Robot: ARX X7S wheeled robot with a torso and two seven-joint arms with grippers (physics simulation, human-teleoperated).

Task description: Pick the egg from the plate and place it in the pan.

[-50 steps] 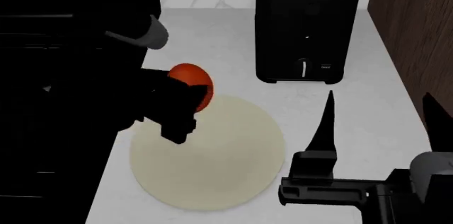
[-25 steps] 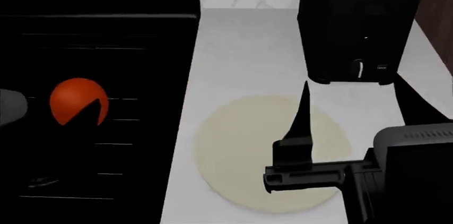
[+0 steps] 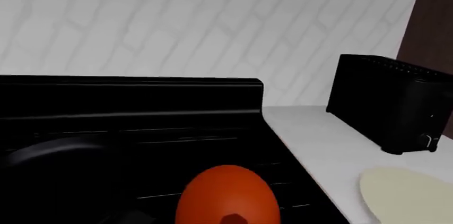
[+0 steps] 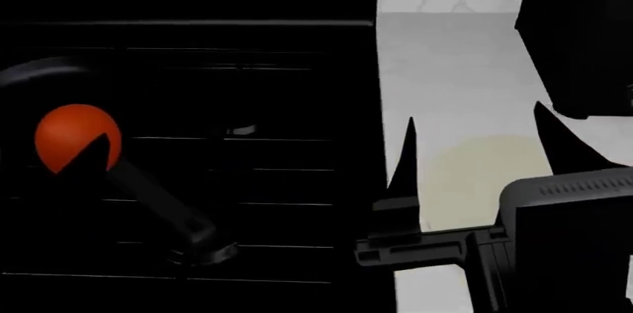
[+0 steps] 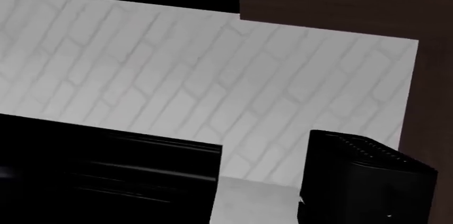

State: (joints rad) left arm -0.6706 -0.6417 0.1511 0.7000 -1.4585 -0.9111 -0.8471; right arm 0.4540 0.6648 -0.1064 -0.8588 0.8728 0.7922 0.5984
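**Egg held over stove, beside pan**

Pan [image 4: 40,76]: far left on the black stove [image 4: 247,38], handle running toward the camera.
Egg [image 4: 77,139]: gripped by left gripper [image 4: 94,151] above that handle; long axis roughly upright in left wrist view.
Plate [image 4: 479,179]: bare, on counter [image 4: 445,68].
Right gripper [image 4: 475,142]: prongs spread, holding nothing.
Toaster [image 3: 389,102]: whole only in left wrist view.
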